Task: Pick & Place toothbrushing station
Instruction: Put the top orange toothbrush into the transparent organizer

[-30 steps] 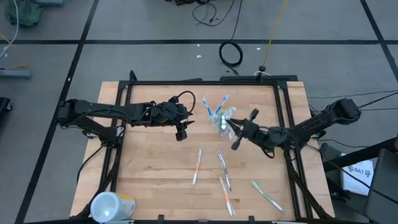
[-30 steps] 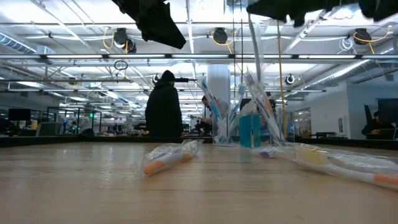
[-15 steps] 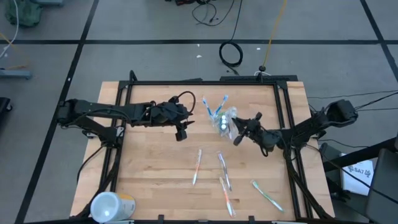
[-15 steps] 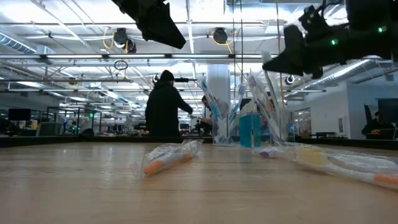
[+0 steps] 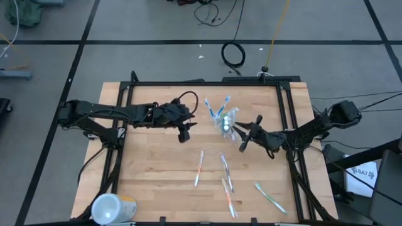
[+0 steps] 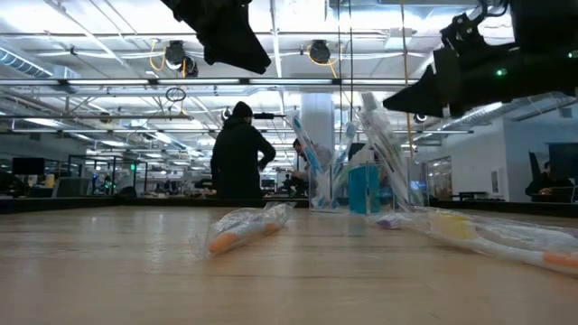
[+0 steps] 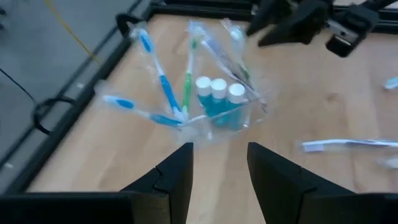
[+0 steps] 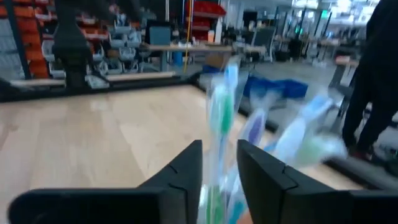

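A small clear plastic cup (image 5: 225, 123) stands on its base at the table's far middle. It holds three blue bottles (image 7: 216, 96) and several wrapped toothbrushes (image 7: 160, 87), which lean on its rim. My right gripper (image 5: 242, 137) is open just right of the cup, above the table. The upper end of a wrapped green toothbrush (image 8: 219, 118) stands between its fingers. My left gripper (image 5: 184, 133) hangs open and empty left of the cup (image 7: 217, 118). My right gripper comes level at the cup from the table's right. Its fingers (image 8: 186, 180) stand on either side of the wrapped toothbrush's upper end (image 8: 216, 155), which leans in the cup. I cannot tell whether they touch it.
Several wrapped toothbrushes lie loose on the near half of the table (image 5: 199, 167) (image 5: 225, 171) (image 5: 229, 198) (image 5: 270, 196). A large white and yellow cylinder (image 5: 113, 207) sits at the near left corner. A black frame (image 5: 201, 83) rims the table. A person (image 6: 239, 153) stands beyond the far edge.
My right gripper has come down beside the cup, bringing a wrapped toothbrush down with it. That toothbrush stood high and upright and now leans lower in the cup. The gripper's fingers have opened. My left gripper has kept still.
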### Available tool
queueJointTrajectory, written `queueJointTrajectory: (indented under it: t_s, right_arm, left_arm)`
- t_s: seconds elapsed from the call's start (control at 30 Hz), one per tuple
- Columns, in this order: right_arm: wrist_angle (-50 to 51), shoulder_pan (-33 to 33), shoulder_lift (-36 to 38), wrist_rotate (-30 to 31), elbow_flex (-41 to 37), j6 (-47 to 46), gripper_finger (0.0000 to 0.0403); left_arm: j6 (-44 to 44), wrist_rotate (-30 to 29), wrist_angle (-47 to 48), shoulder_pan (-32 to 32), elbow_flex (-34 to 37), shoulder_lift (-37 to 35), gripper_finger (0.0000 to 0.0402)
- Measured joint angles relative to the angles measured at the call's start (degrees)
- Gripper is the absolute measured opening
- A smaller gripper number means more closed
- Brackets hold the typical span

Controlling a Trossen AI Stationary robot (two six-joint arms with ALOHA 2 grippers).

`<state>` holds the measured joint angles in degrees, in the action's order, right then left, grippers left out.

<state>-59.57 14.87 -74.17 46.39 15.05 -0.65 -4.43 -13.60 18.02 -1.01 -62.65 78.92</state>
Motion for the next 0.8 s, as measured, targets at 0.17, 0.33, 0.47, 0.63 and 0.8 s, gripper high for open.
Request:
queueJointTrajectory:
  t_s: [0.17, 0.33, 0.47, 0.63, 0.8]
  right_arm:
    - [-5.6, 0.0, 0.9, 0.0, 0.0, 5.8, 0.0135]
    - [-5.9, 0.0, 4.7, 0.2, 0.0, 10.9, 0.0172]
    - [-6.0, -0.1, 8.3, 0.0, 0.0, 13.6, 0.0187]
    - [-5.9, -0.2, 11.6, -0.5, 0.1, 12.7, 0.0189]
    - [-5.7, -0.3, 13.1, -1.5, 0.1, 14.3, 0.0186]
  left_arm:
    - [-4.3, 3.5, 0.0, 1.7, 0.0, 0.7, 0.0157]
    - [-10.2, 4.7, 0.3, 4.9, 0.0, 2.1, 0.0157]
    - [-16.9, 4.6, -0.5, 8.1, 0.0, 5.2, 0.0157]
    - [-29.4, 0.8, -3.9, 10.9, 0.0, 11.8, 0.0157]
    - [-41.4, 1.2, -4.6, 11.5, 0.0, 18.9, 0.0157]
